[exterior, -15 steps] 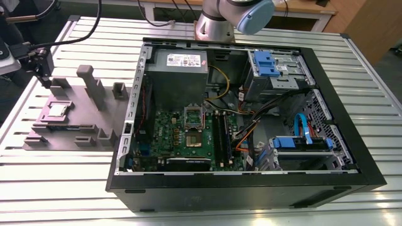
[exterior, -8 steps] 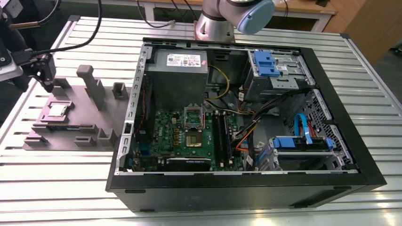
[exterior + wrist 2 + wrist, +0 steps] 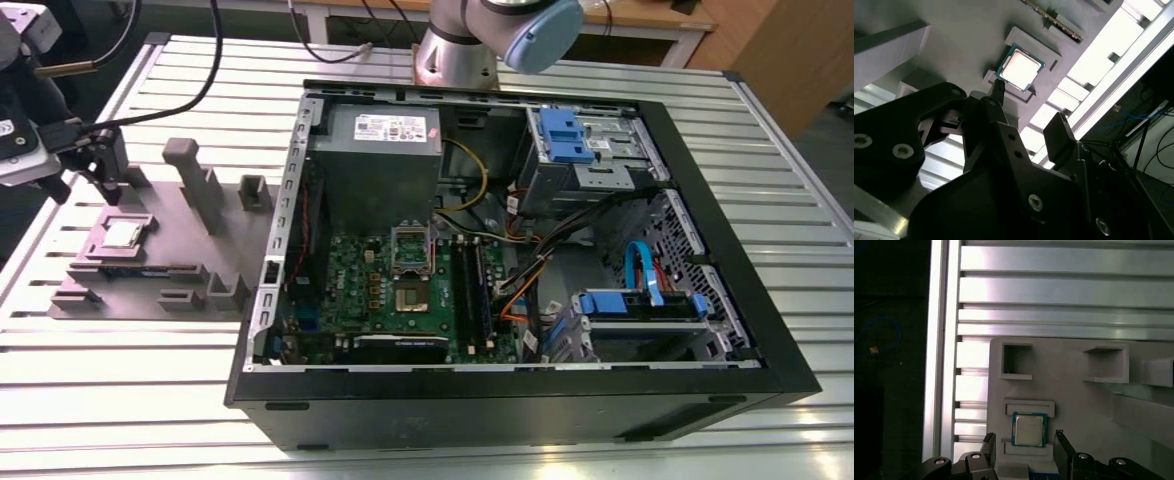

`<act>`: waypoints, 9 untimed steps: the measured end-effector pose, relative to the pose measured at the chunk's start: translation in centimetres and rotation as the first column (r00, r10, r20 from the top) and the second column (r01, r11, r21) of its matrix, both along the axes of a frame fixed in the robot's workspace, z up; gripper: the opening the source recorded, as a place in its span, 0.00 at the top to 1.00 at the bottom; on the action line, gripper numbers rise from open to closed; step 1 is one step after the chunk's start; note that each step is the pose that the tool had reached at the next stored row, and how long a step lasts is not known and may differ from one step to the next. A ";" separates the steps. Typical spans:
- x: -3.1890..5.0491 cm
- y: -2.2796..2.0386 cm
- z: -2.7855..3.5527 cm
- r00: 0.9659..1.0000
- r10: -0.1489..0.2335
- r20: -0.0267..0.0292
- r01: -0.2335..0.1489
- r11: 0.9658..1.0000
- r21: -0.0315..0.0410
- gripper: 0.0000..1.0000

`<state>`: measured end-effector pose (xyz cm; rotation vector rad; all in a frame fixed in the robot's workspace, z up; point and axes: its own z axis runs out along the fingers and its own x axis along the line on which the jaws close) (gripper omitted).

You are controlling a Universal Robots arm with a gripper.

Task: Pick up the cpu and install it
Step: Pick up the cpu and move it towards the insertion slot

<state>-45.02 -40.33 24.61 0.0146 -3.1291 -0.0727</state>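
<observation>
Holds the claw spread wide, with nothing pinched between the dark fingers. Hangs it over the grey holder at the exterior view's left, apart from the chip below. Frames the cpu between the two fingertips in the first wrist view, and catches the same cpu just past them in the second wrist view.

Finds the cpu lying flat, silver top up and thin green rim showing, in a shallow square seat near the holder's end at the exterior view's left. Counts several upright posts and small open pockets on the same holder, near the chip's seat. Rests the holder on a slatted metal surface.

Meets, further toward the exterior view's right, an open black computer case lying on that surface, just beside the holder. Shows inside it a green board with a square socket, well apart from the cpu. Places a grey power-supply box beyond the board, blue drive brackets toward the exterior view's right, and loose cables between them. Ends at the arm's grey base, standing past the case's far wall.
</observation>
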 end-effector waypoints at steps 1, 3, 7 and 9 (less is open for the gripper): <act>0.00 0.00 0.00 1.000 0.000 0.000 0.000 1.000 0.000 0.42; 0.00 0.00 -0.07 1.000 0.000 0.000 0.000 1.000 0.000 0.42; 0.00 0.00 -0.11 1.000 0.000 0.000 0.000 1.000 0.000 0.42; 0.00 0.00 -0.11 1.000 0.000 0.000 0.000 1.000 0.000 0.42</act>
